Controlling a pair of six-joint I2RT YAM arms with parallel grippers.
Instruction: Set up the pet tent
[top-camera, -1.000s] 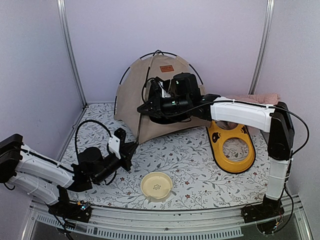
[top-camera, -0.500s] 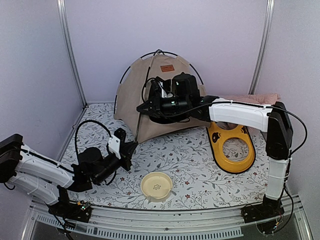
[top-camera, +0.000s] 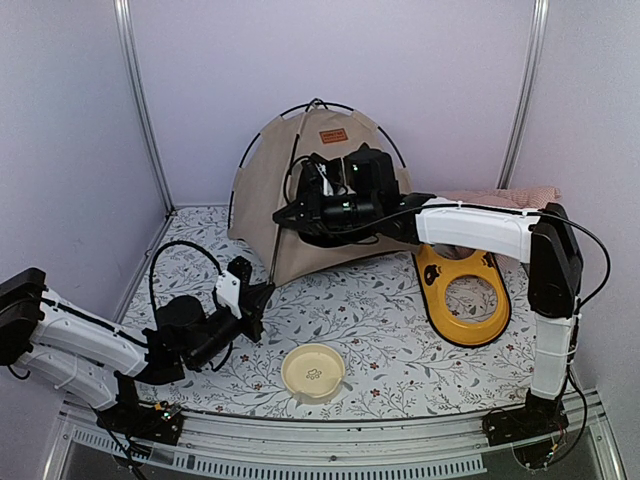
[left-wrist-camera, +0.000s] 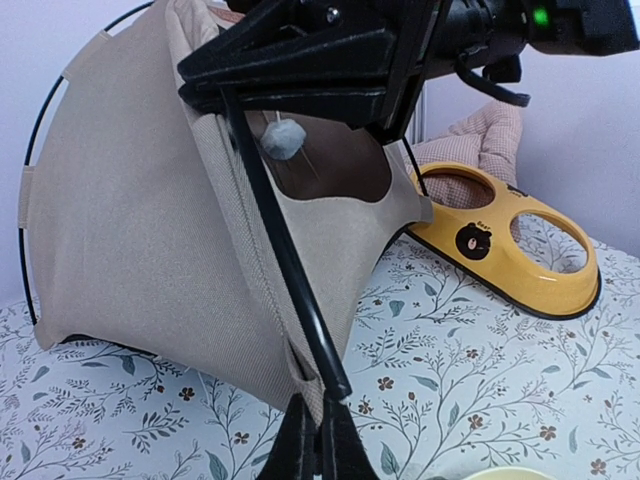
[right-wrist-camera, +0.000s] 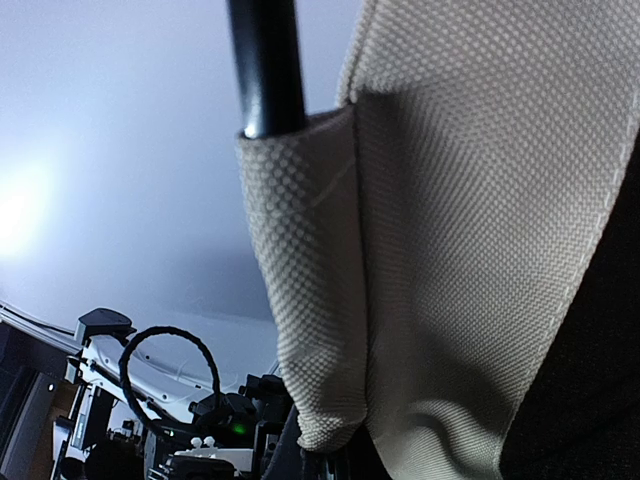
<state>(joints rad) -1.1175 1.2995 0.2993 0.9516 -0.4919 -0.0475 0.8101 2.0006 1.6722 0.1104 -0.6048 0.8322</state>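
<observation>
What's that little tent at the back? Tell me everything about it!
The pet tent is a tan woven-fabric dome standing at the back of the table, with thin black poles, a brown label patch and a dark arched doorway where a pale pompom hangs. One pole slants down its front; the left gripper pinches the fabric corner beside its bottom end, the right gripper holds its fabric pocket up top.

Tan pet tent (top-camera: 262, 200), black poles (left-wrist-camera: 295, 270)

Lilac walls (top-camera: 430, 80) (floral tabletop (top-camera: 390, 330) below)
</observation>
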